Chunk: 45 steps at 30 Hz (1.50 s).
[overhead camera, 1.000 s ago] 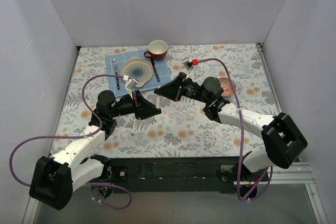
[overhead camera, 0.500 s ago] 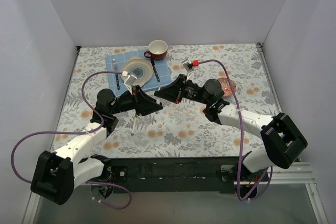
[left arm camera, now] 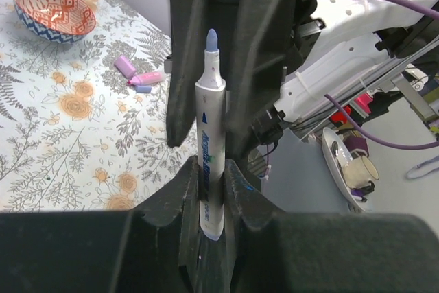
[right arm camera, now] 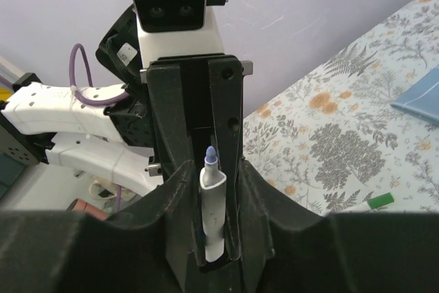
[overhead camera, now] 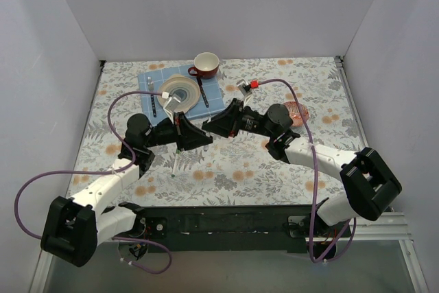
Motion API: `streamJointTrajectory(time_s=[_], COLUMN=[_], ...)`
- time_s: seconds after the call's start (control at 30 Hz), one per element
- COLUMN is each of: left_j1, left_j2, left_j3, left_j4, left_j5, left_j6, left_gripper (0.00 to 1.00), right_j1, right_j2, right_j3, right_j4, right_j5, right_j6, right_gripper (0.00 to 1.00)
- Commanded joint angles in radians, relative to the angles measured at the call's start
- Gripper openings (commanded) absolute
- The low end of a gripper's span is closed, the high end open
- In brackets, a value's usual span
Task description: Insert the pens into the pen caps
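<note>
A white pen with a blue tip (left arm camera: 209, 142) stands upright, clamped by its lower end between the jaws of my left gripper (left arm camera: 211, 169). My two grippers meet head-on above the middle of the table, the left (overhead camera: 204, 141) and the right (overhead camera: 208, 127). In the right wrist view the same pen (right arm camera: 212, 204) sits between the left gripper's fingers (right arm camera: 234, 135). My right gripper (right arm camera: 216, 169) has its jaws apart on either side, touching nothing. Pink (left arm camera: 152, 77) and lilac (left arm camera: 125, 65) pen caps lie on the table. A green cap (right arm camera: 381, 200) lies apart from them.
A blue mat (overhead camera: 154, 77) at the back holds a plate (overhead camera: 180, 90), a fork (overhead camera: 151, 94) and a knife (overhead camera: 203, 92); a red mug (overhead camera: 204, 64) stands behind. A patterned bowl (overhead camera: 295, 110) sits at the right. A thin white pen (overhead camera: 175, 162) lies below the left gripper.
My left gripper has moved a little up and right with the pen, closing on the right gripper. The right gripper has shifted only slightly.
</note>
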Motion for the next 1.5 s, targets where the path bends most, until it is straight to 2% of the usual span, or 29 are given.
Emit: streamJointTrajectory(time_s=[0.0, 0.03, 0.07, 0.13, 0.17, 0.23, 0.27, 0.33, 0.37, 0.43, 0.5, 0.6, 0.63, 0.67, 0.77, 0.87, 1.0, 1.13, 1.27, 1.47], left_j1=[-0.004, -0.004, -0.005, -0.004, -0.004, -0.004, -0.002, -0.002, -0.002, -0.001, -0.002, -0.002, -0.002, -0.001, -0.002, -0.005, -0.018, -0.024, -0.022, -0.024], left_j2=[-0.035, -0.045, -0.068, -0.088, -0.11, -0.137, -0.151, -0.202, -0.223, -0.266, -0.265, -0.23, -0.211, -0.204, -0.203, -0.228, -0.225, -0.228, -0.23, -0.222], left_j3=[0.067, 0.102, 0.119, 0.165, 0.175, 0.178, 0.172, 0.141, 0.097, 0.063, 0.069, 0.063, 0.064, 0.067, 0.08, 0.066, 0.067, 0.066, 0.072, 0.071], left_j4=[-0.174, -0.25, -0.38, -0.493, -0.578, -0.628, -0.656, -0.641, -0.585, -0.535, -0.533, -0.501, -0.494, -0.495, -0.538, -0.521, -0.538, -0.543, -0.556, -0.559], left_j5=[-0.01, -0.1, -0.147, -0.3, -0.346, -0.414, -0.45, -0.475, -0.471, -0.439, -0.341, -0.249, -0.23, -0.231, -0.336, -0.37, -0.403, -0.422, -0.439, -0.449], left_j6=[0.105, 0.173, 0.197, 0.229, 0.26, 0.298, 0.332, 0.346, 0.344, 0.341, 0.372, 0.331, 0.323, 0.32, 0.329, 0.315, 0.324, 0.329, 0.338, 0.34], left_gripper=[0.0, 0.0, 0.0, 0.0, 0.0, 0.0, 0.0, 0.0, 0.0, 0.0, 0.0, 0.0, 0.0, 0.0, 0.0, 0.0, 0.0, 0.0, 0.0, 0.0], right_j1=[-0.003, -0.007, -0.01, -0.01, -0.01, -0.015, -0.023, -0.03, -0.046, -0.084, -0.139, -0.165, -0.167, -0.167, -0.174, -0.182, -0.196, -0.262, -0.323, -0.343], right_j2=[-0.05, -0.071, -0.094, -0.182, -0.212, -0.3, -0.349, -0.387, -0.409, -0.403, -0.368, -0.29, -0.27, -0.227, -0.174, -0.183, -0.173, -0.098, -0.064, -0.055], right_j3=[0.014, 0.012, 0.011, 0.009, 0.009, 0.032, 0.044, 0.053, 0.049, 0.076, 0.104, 0.132, 0.133, 0.144, 0.165, 0.147, 0.1, 0.077, 0.05, 0.035], right_j4=[-0.087, -0.199, -0.264, -0.44, -0.621, -0.823, -1.034, -1.17, -1.213, -1.341, -1.44, -1.508, -1.552, -1.58, -1.662, -1.659, -1.64, -1.674, -1.692, -1.668], right_j5=[-0.035, -0.031, -0.023, 0.008, 0.058, 0.156, 0.31, 0.504, 0.702, 0.831, 0.943, 0.971, 0.95, 0.939, 0.942, 0.832, 0.844, 0.847, 0.842, 0.825], right_j6=[-0.014, -0.017, -0.037, -0.091, -0.117, -0.241, -0.289, -0.424, -0.465, -0.569, -0.641, -0.841, -0.941, -0.991, -1.089, -1.192, -1.232, -1.243, -1.249, -1.268], right_gripper=[0.51, 0.63, 0.66, 0.67, 0.67, 0.67, 0.67, 0.67, 0.67, 0.63, 0.61, 0.59, 0.51, 0.48, 0.44, 0.43, 0.39, 0.31, 0.31, 0.33])
